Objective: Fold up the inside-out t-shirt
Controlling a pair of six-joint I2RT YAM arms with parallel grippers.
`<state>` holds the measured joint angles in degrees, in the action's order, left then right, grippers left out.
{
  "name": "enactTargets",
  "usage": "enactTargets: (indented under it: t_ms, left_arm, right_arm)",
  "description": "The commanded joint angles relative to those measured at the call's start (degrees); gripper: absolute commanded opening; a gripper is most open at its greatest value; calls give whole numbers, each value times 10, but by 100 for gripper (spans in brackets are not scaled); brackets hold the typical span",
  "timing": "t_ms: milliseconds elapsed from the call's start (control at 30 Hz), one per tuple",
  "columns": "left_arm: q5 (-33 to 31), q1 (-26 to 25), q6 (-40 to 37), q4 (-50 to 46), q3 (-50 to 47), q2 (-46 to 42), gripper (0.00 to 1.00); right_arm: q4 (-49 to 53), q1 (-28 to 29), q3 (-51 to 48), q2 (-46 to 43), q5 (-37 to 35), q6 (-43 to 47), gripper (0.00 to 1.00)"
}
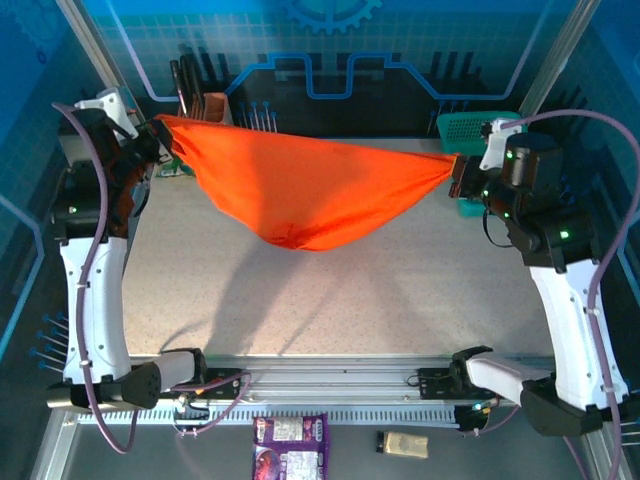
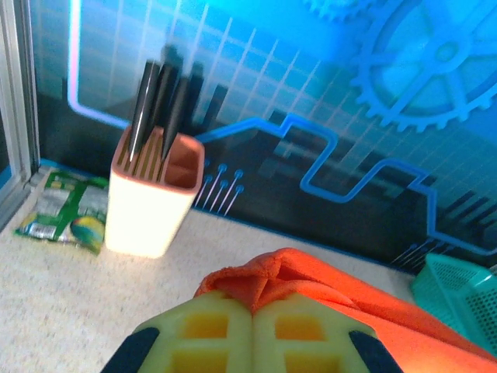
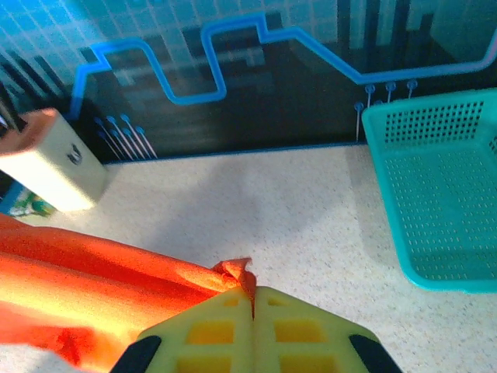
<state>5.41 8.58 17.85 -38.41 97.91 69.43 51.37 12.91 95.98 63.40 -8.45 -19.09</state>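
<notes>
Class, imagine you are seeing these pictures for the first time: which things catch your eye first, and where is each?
The bright orange t-shirt dominates, stretched above the table between the left hand and the right hand, both shut on it, its middle sagging. Next come the teal basket at the far right and the holder of dark utensils at the far left.
</notes>
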Motion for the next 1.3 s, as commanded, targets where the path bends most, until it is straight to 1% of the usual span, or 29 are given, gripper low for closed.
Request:
enactTargets:
  t_ms: [0, 33, 133, 200, 267, 333, 367, 400, 433, 467, 500, 533, 567, 633, 733, 833, 933, 1000, 1100, 1200, 1267]
  left_arm:
    - [13, 7, 7, 2, 50, 32, 0]
    - [29, 7, 10, 5, 57, 58, 0]
    - [83, 1, 18, 0, 94, 159, 0]
    - [90, -15, 6, -15, 133, 237, 0]
    - [90, -28, -9, -52, 202, 342, 0]
    - [87, -35, -10, -106, 285, 438, 0]
    - [86, -40, -11, -135, 329, 480, 5]
    - [77, -47, -14, -157, 358, 505, 16]
    - [68, -57, -22, -176, 382, 522, 23]
    - [64, -68, -33, -188, 388, 525, 28]
    - [56, -79, -44, -189, 380, 517, 32]
    - [45, -91, -51, -183, 358, 500, 37]
    - [41, -102, -55, -171, 327, 480, 39]
    - [48, -123, -53, -148, 262, 438, 42]
    - [60, -160, -49, -112, 143, 377, 43]
    - [57, -191, -29, -103, 39, 328, 42]
    - [50, -229, -7, -57, -83, 266, 42]
    - [44, -255, 16, -26, -162, 231, 44]
    - [36, -289, 59, 16, -268, 193, 45]
    - [38, -313, 95, 57, -348, 179, 44]
    - [40, -325, 112, 73, -380, 181, 43]
  right_arm:
    - [-21, -13, 22, 7, 2, -19, 0]
    - [-16, -19, 22, 23, -2, -25, 0]
    - [-9, -50, 13, 85, 29, -38, 0]
    - [-17, -65, -2, 123, 35, -43, 0]
    - [-32, -83, -27, 171, 32, -53, 0]
    - [-40, -96, -49, 205, 13, -63, 0]
    - [-35, -100, -54, 222, -1, -68, 0]
    - [-28, -102, -56, 231, -13, -70, 9]
    - [-23, -103, -61, 237, -16, -70, 22]
    - [-22, -102, -71, 237, -11, -67, 33]
    - [-27, -101, -83, 233, -2, -64, 36]
    - [-38, -99, -98, 228, 7, -59, 39]
    - [-48, -97, -112, 224, 19, -54, 41]
    - [-64, -94, -131, 226, 52, -44, 44]
    - [-80, -86, -145, 255, 123, -26, 46]
    - [-83, -67, -140, 303, 164, -8, 46]
    - [-115, -41, -137, 349, 214, -1, 47]
    - [-141, -24, -128, 381, 259, 5, 47]
    - [-170, 2, -98, 438, 303, 10, 48]
    - [-187, 26, -57, 501, 319, 8, 48]
    - [-189, 37, -21, 551, 329, 1, 48]
